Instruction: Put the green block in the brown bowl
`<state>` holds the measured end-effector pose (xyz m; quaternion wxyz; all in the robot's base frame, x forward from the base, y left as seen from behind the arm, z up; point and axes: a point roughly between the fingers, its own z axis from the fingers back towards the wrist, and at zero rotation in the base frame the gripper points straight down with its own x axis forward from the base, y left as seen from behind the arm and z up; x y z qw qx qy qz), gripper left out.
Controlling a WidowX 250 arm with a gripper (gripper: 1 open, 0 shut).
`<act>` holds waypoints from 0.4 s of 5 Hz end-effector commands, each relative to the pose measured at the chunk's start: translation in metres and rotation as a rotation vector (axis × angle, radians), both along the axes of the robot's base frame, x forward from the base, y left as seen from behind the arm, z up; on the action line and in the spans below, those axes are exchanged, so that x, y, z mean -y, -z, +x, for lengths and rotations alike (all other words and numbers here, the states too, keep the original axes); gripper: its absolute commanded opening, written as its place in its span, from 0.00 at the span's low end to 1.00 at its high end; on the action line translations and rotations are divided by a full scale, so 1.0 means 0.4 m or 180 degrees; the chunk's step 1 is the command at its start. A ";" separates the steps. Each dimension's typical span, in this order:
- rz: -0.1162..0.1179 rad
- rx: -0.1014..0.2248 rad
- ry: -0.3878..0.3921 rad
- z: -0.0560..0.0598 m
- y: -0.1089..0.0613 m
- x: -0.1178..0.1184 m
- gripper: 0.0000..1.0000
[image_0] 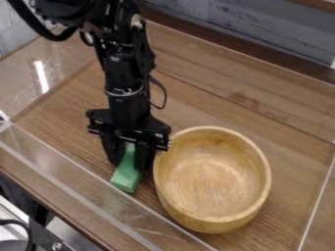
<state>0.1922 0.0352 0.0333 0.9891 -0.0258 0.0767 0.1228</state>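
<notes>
Green shows between my fingers: my gripper [121, 157] is closed on the green block [127, 173], gripping its far part while its near end sticks out below my fingertips, and just beside me, to the right in the view, the brown bowl [213, 178] sits on the wooden table [207, 86]

The block [125, 175] is bright green, the bowl [213, 179] light tan-brown, the arm [120, 74] black, and the table [59, 120] brown with wood grain.
</notes>
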 end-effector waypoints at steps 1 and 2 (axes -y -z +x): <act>0.0013 0.0027 0.0051 0.002 -0.029 0.002 0.00; 0.0005 -0.0012 0.0068 -0.003 -0.038 0.003 0.00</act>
